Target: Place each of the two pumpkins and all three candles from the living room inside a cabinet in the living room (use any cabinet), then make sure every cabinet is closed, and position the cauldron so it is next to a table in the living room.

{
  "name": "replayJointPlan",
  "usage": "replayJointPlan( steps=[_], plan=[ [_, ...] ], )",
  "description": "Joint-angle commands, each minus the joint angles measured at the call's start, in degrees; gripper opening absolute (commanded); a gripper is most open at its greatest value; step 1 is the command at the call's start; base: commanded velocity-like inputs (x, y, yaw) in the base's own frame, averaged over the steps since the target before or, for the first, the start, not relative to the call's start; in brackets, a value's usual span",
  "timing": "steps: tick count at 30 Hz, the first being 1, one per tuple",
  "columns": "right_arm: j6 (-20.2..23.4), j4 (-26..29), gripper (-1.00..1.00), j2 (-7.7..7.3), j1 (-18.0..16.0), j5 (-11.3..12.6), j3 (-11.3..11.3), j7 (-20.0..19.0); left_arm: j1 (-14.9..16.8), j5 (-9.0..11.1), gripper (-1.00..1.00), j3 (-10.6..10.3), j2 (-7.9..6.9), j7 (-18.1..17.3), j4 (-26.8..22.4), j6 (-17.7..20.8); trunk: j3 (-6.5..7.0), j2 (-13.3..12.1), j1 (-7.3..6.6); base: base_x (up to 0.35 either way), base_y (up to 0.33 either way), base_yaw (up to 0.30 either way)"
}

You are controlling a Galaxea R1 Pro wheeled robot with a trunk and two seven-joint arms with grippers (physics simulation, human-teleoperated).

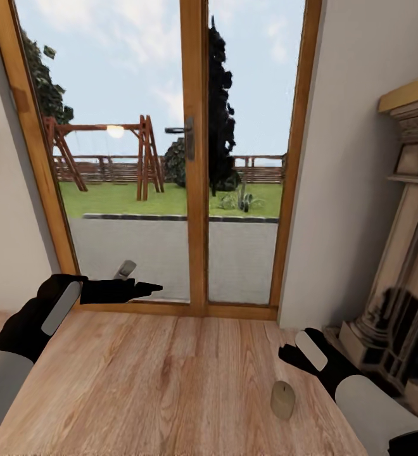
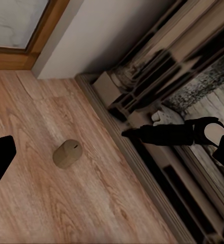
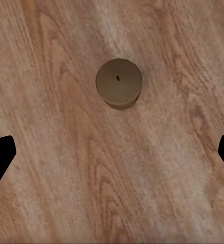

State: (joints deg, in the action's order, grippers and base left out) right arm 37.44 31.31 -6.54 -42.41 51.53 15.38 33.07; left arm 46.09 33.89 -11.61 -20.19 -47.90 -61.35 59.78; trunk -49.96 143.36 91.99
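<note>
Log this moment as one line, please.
phase: approaching candle | candle: upright on wooden floor, untouched | right claw: open, above candle | left claw: empty, raised near glass door | fireplace: robot's right

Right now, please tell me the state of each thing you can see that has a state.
candle: upright on the wooden floor, unlit, not held
right gripper: open, above the candle, not touching it
left gripper: raised, holding nothing; open or shut unclear
glass door: closed

Wooden floor [image 1: 158, 380], glazed patio door [image 1: 194, 190], pale fireplace surround [image 1: 399, 253], garden swing frame [image 1: 101, 158]
</note>
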Motion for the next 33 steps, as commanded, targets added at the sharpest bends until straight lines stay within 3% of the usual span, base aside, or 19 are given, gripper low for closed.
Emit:
replayJointPlan(
  steps=[1,33],
  plan=[
    [0.09,0.09,1.00,-0.07,-0.05,0.59,0.48,0.50,0.06,0.03,1.00,-0.08,-0.03,-0.17,0.00,0.22,-0.30,0.05,0.01,0.000,0.000,0.000],
    [0.09,0.07,1.00,0.11,-0.05,0.68,0.53,0.42,0.06,0.00,1.00,-0.13,-0.02,-0.17,-0.14,0.22,-7.38,0.48,0.83,0.000,0.000,0.000]
  ],
)
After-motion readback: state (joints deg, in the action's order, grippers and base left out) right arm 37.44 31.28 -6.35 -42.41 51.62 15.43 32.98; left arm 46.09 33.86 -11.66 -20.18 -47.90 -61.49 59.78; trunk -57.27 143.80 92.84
